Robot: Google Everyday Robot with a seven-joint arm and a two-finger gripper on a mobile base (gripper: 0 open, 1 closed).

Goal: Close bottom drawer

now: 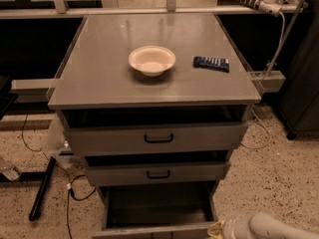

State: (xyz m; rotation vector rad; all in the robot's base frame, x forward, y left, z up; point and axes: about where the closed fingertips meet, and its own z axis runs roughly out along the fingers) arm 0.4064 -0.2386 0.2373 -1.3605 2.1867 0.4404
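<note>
Bottom drawer (158, 208) is sitting pulled way out at the foot of the cabinet (99, 78), w/ the middle drawer (119, 175) and top drawer (109, 140) above it only slightly out. Gripper (218, 229) is hanging low at btm right, just beside the drawer front's right corner, prob. lining up to push it in. Can't tell whether it's spread or closed.

We see the grey cabinet top (99, 76) carrying 1 white bowl (152, 60) and, apart to its right, 1 dark flat object (212, 63). The gripper (219, 229) sits low at bottom right.
</note>
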